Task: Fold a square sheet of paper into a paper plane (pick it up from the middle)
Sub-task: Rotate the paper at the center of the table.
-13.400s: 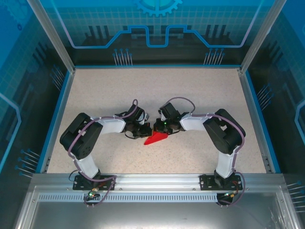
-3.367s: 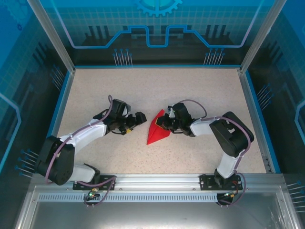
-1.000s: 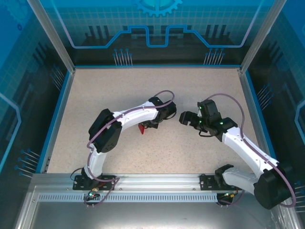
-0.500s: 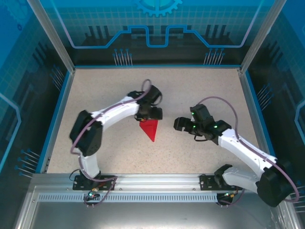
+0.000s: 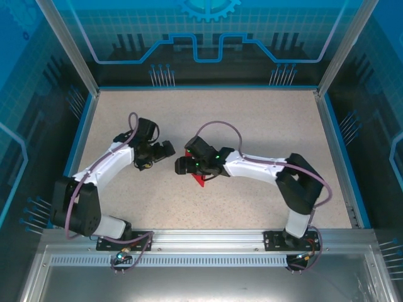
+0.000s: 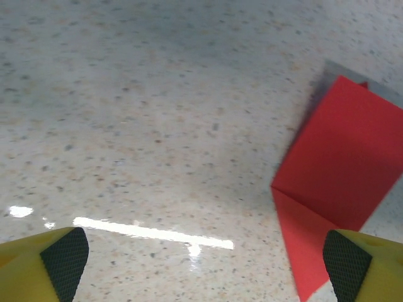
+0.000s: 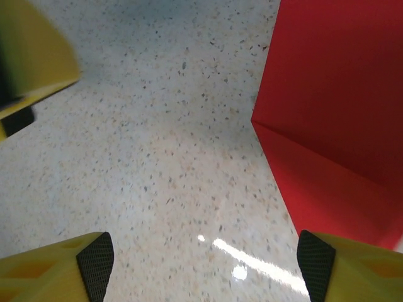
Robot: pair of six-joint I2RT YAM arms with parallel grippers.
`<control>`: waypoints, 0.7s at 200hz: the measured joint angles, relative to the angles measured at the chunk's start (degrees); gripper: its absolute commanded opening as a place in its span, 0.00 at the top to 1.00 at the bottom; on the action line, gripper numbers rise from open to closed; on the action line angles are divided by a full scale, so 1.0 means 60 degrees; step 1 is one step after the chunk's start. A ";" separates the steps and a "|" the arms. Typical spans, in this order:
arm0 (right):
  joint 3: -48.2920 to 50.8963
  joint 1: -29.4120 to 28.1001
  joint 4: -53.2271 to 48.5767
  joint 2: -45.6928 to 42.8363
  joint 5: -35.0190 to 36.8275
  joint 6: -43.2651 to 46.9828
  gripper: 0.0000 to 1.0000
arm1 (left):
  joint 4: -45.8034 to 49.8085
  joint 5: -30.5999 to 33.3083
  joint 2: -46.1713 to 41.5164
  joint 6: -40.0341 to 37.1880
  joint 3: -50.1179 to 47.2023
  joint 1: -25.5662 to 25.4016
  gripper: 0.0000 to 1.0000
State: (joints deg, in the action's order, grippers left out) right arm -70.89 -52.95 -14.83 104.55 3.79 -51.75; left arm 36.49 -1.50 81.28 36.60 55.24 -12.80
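The red paper (image 5: 201,181), folded to a point with one crease showing, is lying on the table (image 5: 252,119) near its middle. The right gripper (image 5: 183,165) is hovering just at its ten o'clock, jaws spread wide and empty, probably lining up a pinch. The left gripper (image 5: 165,150), equally wide and empty, is hanging farther out at ten o'clock, leaving room.

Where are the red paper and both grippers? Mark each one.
red paper (image 6: 343,157), left wrist view, middle of its larger panel.
left gripper (image 6: 204,261), left wrist view, midway between its fingertips.
right gripper (image 7: 204,261), right wrist view, midway between its fingertips.
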 measured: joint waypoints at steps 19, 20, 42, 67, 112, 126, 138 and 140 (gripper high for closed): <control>-0.0470 0.0015 -0.0036 0.0783 -0.0025 -0.0051 0.21 | 0.0004 -0.0033 -0.0186 0.0127 -0.0219 0.0284 0.01; -0.0503 0.0015 -0.0044 0.0834 -0.0018 -0.0058 0.21 | 0.0000 -0.0040 -0.0189 0.0131 -0.0222 0.0295 0.01; -0.0776 0.0036 -0.0244 0.1399 -0.0022 -0.0033 0.21 | -0.0062 -0.0098 -0.0204 0.0164 -0.0229 0.0357 0.01; -0.0783 0.0182 -0.0619 0.1577 -0.0018 0.0328 0.21 | -0.0208 -0.0259 -0.0204 0.0168 -0.0229 0.0357 0.01; -0.0375 0.0583 -0.0841 0.1432 -0.0594 0.2528 0.24 | -0.0353 -0.0539 -0.0171 0.0157 -0.0229 0.0357 0.01; 0.0138 0.0732 -0.0805 0.1093 -0.0980 0.3402 0.25 | -0.0397 -0.0656 -0.0164 0.0157 -0.0229 0.0357 0.01; 0.0685 0.0951 -0.0801 0.0670 -0.1366 0.4135 0.25 | -0.0433 -0.0798 -0.0164 0.0149 -0.0229 0.0357 0.01; 0.0776 0.0991 -0.0809 0.0597 -0.1435 0.4266 0.25 | -0.0437 -0.0812 -0.0164 0.0149 -0.0229 0.0357 0.01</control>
State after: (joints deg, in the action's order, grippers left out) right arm -66.24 -47.00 -19.68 108.14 -4.82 -26.15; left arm 33.87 -6.37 80.29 37.50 53.87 -10.66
